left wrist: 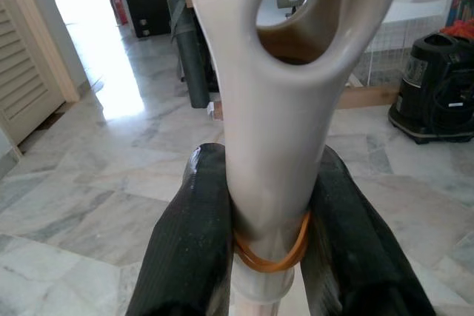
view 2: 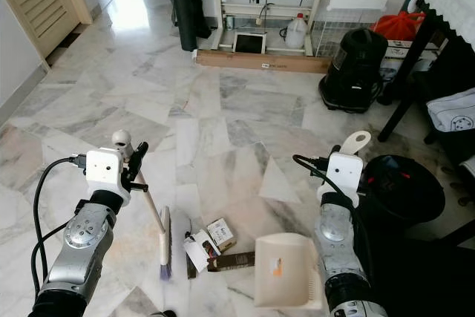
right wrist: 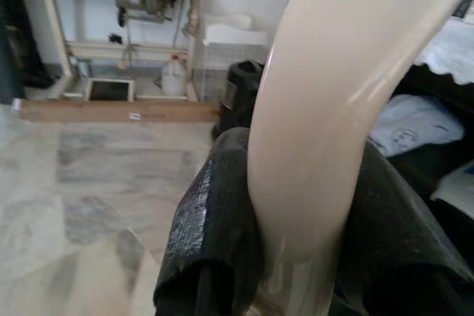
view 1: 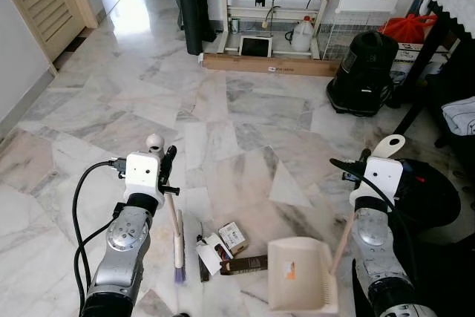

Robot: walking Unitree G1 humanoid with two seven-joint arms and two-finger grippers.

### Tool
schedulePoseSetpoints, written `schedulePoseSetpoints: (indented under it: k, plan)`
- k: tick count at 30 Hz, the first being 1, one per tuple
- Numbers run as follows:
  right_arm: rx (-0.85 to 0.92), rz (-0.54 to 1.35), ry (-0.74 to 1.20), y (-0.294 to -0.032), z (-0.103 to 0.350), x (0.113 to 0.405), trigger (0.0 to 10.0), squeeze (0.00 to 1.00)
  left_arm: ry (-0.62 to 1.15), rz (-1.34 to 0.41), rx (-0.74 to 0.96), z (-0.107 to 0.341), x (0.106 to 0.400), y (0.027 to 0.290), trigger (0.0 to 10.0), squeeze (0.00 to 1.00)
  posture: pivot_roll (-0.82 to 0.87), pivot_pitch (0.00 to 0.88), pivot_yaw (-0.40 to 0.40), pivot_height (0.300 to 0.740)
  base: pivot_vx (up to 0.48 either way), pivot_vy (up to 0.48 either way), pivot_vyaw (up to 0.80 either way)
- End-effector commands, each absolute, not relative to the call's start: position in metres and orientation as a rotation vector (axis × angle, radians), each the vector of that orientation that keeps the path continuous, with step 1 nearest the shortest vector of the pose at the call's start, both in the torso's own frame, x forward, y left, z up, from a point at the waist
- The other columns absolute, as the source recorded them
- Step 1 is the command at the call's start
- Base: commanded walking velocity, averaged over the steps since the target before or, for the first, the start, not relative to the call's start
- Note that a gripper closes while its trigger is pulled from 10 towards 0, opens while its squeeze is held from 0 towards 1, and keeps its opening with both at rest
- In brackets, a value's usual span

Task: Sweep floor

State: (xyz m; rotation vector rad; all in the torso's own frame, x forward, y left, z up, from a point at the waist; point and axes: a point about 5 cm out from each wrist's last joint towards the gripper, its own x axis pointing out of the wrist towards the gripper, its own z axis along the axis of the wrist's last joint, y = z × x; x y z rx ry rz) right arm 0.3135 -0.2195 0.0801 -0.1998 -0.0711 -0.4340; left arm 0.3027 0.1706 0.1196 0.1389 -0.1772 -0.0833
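Observation:
My left gripper (view 1: pixel 169 172) is shut on the cream handle of a small broom (view 1: pixel 177 237); its purple bristles (view 1: pixel 179 276) rest on the marble floor. In the left wrist view both black fingers (left wrist: pixel 189 242) clamp that handle (left wrist: pixel 281 109). My right gripper (view 1: pixel 361 165) is shut on the cream handle (right wrist: pixel 326 123) of a beige dustpan (view 1: pixel 298 272), which sits on the floor to the right of the litter. Between broom and dustpan lie a small box (view 1: pixel 232 236), a white wrapper (view 1: pixel 213 253) and a brown wrapper (view 1: pixel 243 264).
A black vacuum-like canister (view 1: pixel 365 72) stands at the back right beside a dark table leg (view 1: pixel 423 72). A long cardboard box (view 1: pixel 271 64) lies along the far wall under a sewing-machine table. A black round bin (view 1: pixel 427 191) sits close to my right arm. Louvred door (view 1: pixel 41 1) at far left.

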Motion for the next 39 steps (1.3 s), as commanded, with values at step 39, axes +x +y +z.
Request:
schedulePoseSetpoints:
  k: [39]
  plan:
    - [-0.148,-0.353,0.198,-0.208,0.037,0.304,10.0,0.00,-0.208,-0.146,0.137,0.127,0.302,0.164,10.0,0.00,0.05,0.124,0.025,0.740,0.000,0.000,0.00]
